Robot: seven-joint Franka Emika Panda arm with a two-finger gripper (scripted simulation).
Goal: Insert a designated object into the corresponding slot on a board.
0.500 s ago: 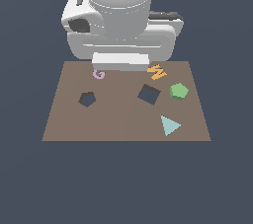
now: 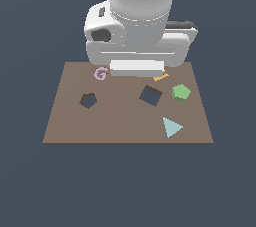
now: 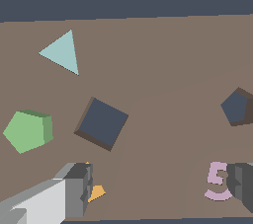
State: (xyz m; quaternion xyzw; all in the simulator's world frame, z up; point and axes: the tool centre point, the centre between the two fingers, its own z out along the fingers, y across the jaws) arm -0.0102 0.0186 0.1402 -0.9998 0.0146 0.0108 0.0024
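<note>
The green pentagon block [image 2: 181, 92] lies flat on the brown board [image 2: 125, 123] at the exterior view's right, beside the dark square hole [image 2: 150, 95]. It also shows in the wrist view [image 3: 28, 130]. The dark pentagon slot [image 2: 88, 100] is at the exterior view's left and is empty; it also shows in the wrist view [image 3: 236, 106]. My gripper [image 3: 158, 188] is open and empty, its fingers [image 3: 76, 188] spread wide above the board's far edge. It is apart from the block. In the exterior view the white hand [image 2: 137, 46] hides the fingers.
A pale teal triangle [image 2: 171, 127] lies near the board's front right in the exterior view, and shows in the wrist view [image 3: 63, 52]. A pink letter G [image 2: 100, 74] lies at the far left. An orange letter W [image 2: 161, 76] is mostly covered by the hand.
The hand has moved toward the exterior view's right and lower over the board's far edge. It now covers most of the orange W. The objects have not moved.
</note>
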